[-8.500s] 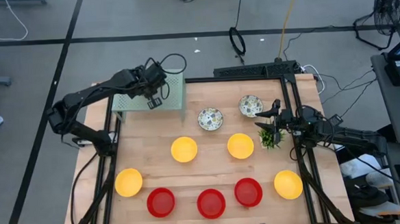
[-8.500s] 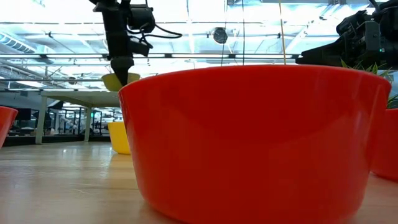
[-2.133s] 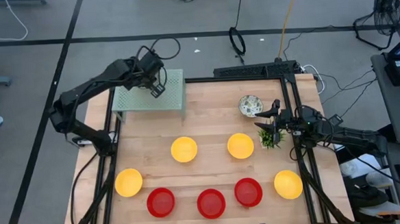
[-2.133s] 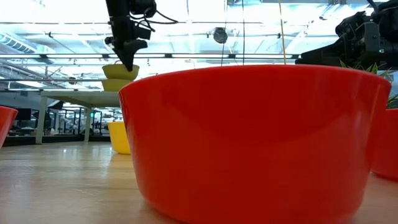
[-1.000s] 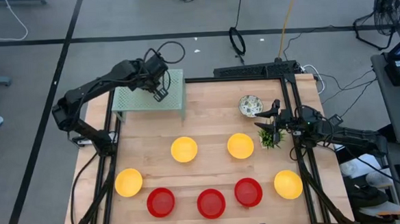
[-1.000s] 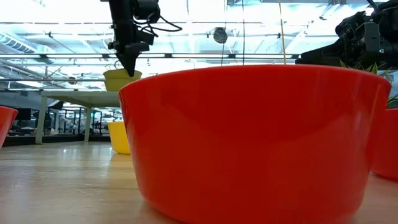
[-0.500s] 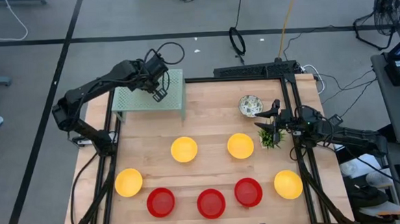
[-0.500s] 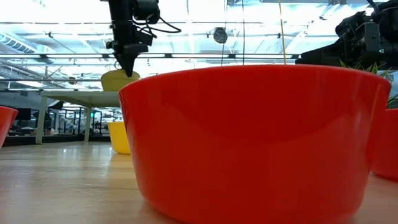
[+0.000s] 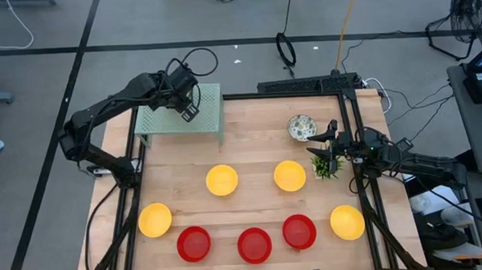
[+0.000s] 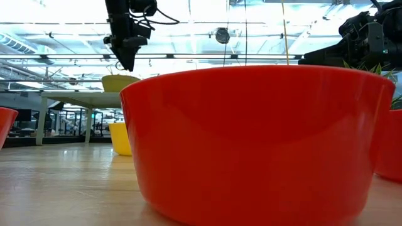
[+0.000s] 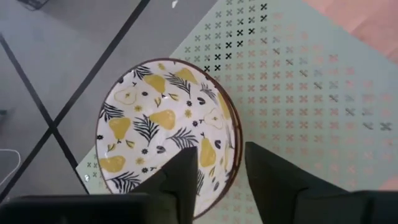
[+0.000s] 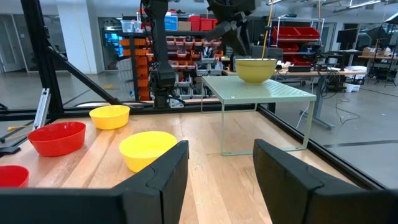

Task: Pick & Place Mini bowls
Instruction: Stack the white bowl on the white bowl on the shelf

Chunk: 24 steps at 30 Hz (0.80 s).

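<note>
My left gripper point(image 9: 187, 107) hangs open over the green perforated shelf point(image 9: 211, 120) at the table's far left. Just below it a white bowl with a yellow pear and leaf pattern point(image 11: 165, 132) sits on the shelf, with a second rim showing under it. In the low view the gripper point(image 10: 127, 61) is clear above that bowl point(image 10: 120, 82). Another patterned bowl point(image 9: 302, 128) rests on the table at far right. Yellow bowls point(image 9: 222, 180) point(image 9: 289, 175) point(image 9: 154, 220) and red bowls point(image 9: 254, 244) stand on the wood. My right gripper point(image 9: 333, 143) waits open by the plant.
A small green plant point(image 9: 324, 165) stands just in front of the right gripper. A fourth yellow bowl point(image 9: 347, 222) sits near the table's right edge. A red bowl point(image 10: 257, 144) fills the low view. Bare wood lies between the shelf and the yellow bowls.
My left gripper has risen straight up from the patterned bowl on the shelf; a second ago its fingertips were down at the bowl's rim. The bowl stays on the shelf, sitting level. The right arm has kept still.
</note>
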Each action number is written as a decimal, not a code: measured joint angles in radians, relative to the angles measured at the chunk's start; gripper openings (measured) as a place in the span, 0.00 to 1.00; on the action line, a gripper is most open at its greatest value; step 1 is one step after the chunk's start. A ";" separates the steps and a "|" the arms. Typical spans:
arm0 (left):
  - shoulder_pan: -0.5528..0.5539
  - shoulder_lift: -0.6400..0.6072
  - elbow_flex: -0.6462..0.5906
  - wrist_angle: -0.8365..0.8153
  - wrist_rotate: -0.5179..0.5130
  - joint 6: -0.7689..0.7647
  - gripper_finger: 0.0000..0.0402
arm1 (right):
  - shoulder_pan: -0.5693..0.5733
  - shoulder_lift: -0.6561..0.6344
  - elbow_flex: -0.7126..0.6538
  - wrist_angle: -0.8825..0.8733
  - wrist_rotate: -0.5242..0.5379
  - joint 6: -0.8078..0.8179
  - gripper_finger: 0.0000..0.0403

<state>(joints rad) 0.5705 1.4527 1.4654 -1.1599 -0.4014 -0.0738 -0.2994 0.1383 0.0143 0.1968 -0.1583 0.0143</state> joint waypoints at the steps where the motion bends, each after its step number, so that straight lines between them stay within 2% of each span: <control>1: -0.003 -0.007 0.000 0.000 0.002 0.000 0.37 | 0.000 0.000 0.000 0.000 0.000 0.000 0.42; 6: -0.019 -0.033 0.000 0.000 0.068 -0.020 0.42 | 0.000 0.000 0.000 0.000 0.000 0.000 0.42; 11: -0.049 -0.034 0.000 0.002 0.197 -0.105 0.42 | 0.000 0.000 0.000 0.000 0.000 0.000 0.42; 14: -0.088 -0.033 0.000 0.019 0.246 -0.102 0.42 | 0.000 0.000 0.000 0.000 0.000 -0.003 0.42; 24: -0.284 -0.032 0.000 0.096 0.273 -0.063 0.42 | 0.000 0.001 0.000 0.008 0.001 -0.007 0.42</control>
<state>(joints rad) 0.2862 1.4208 1.4658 -1.0637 -0.1282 -0.1371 -0.2996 0.1390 0.0143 0.2043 -0.1574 0.0071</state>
